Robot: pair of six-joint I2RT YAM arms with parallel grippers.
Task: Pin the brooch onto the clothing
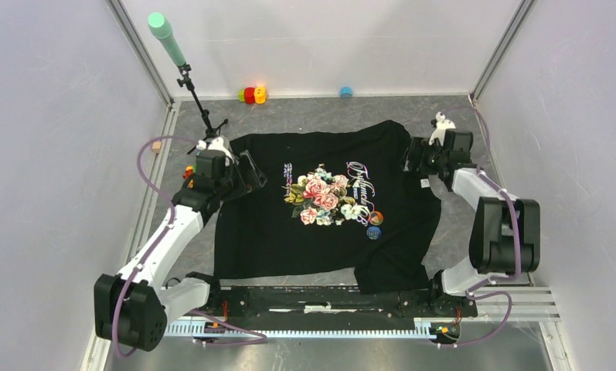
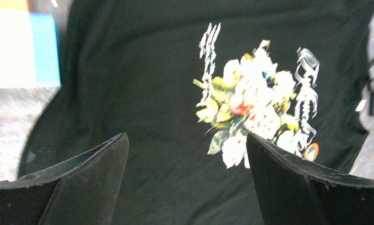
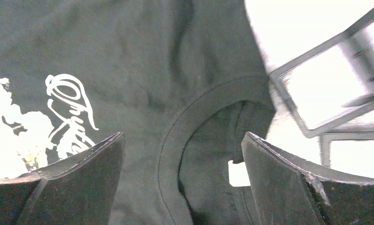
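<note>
Black T-shirt (image 1: 258, 232) spread at centre of table (image 1: 304, 116), orange brooch (image 1: 376, 217) seen at 4 o'clock of rose print (image 1: 324, 197), left gripper (image 2: 186, 136) held parted at 9 o'clock edge, right gripper (image 3: 183, 135) parted over collar (image 3: 175, 122)

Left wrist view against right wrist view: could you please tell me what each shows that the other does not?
Only the left wrist view shows the whole rose print, an orange brooch beside it and a blue-and-white box. Only the right wrist view shows the collar and its white label up close. Both show the shirt, its white script and their own open gripper: the left gripper, the right gripper.
</note>
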